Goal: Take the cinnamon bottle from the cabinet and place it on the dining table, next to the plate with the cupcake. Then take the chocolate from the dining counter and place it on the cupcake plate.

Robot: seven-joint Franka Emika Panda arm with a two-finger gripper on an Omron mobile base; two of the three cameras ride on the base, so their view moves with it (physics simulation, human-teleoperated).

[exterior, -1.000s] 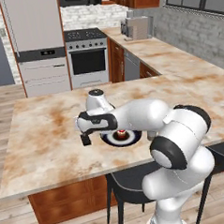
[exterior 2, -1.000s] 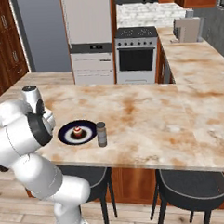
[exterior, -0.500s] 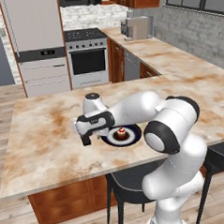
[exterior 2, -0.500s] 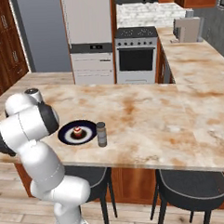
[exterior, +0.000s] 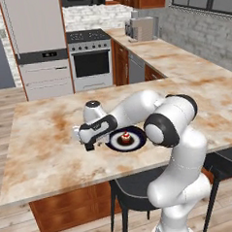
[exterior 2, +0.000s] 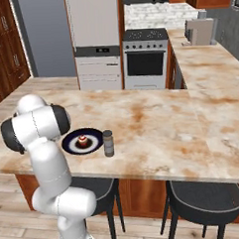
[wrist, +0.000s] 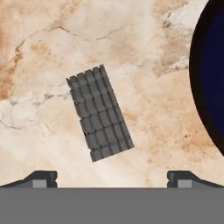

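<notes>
Both my base cams look down across the marbled beige-and-rust stone island (exterior: 47, 156) from behind; hand cam stares straight down, close.

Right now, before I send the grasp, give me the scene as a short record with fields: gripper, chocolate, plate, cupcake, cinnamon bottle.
gripper: open, jaws wide, nothing between them, above the chocolate
chocolate: flat on the dining counter, skewed to the fingertips' line, beside the plate, not on it
plate: on the stone top, near its front edge
cupcake: upright at the plate's middle
cinnamon bottle: upright on the top, just beside the plate
task state: bottle placed; chocolate not yet picked up
</notes>
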